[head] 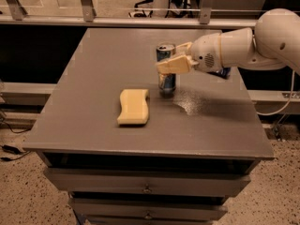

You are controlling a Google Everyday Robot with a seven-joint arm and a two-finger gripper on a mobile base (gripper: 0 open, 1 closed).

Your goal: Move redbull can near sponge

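Hand (165, 66) pinches 1 redbull can (167, 82) round its middle so it will not tip | can upright, just beside sponge (134, 107), low at worktop (84, 78) | near enough, letting go looks next

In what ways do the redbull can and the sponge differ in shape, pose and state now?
The redbull can is tall, slim, blue and silver; the sponge is flat, wavy-sided and pale yellow. The can stands upright; the sponge lies flat. The gripper is closed around the can's middle; nothing touches the sponge. Both are over the grey table, close but apart.
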